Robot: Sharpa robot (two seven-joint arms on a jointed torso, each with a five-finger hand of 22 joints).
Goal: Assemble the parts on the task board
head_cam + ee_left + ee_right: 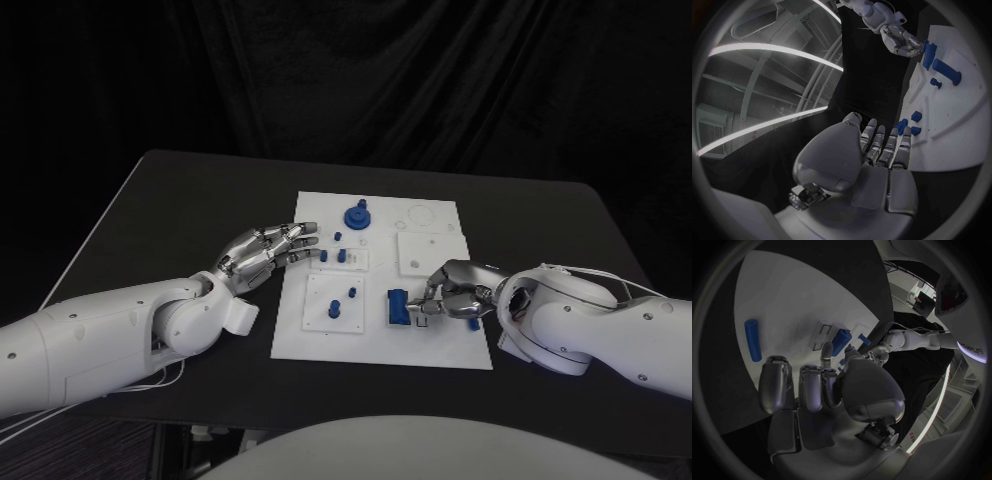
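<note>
Lying in the middle of the black counter (173,200), the white task board (433,345) is carrying the small blue parts. The right hand (450,298) is hovering over the board's right half with its fingers curled in, its fingertips close to a tall blue block (395,307) standing near the board's middle; whether it is actually gripping the block cannot be told. The left hand (264,254) is hovering at the board's left edge, holding nothing, its fingers (879,145) stretched out and slightly apart, reaching toward two small blue pegs (333,257) just inside that edge. A blue peg piece (336,307) is standing on a raised white tile left of the block. A round blue knob (356,215) is sitting near the board's far edge, well apart from both hands. In the right wrist view a long blue bar (752,340) is lying on the board beyond the fingers. Nothing readable is showing on the board.
</note>
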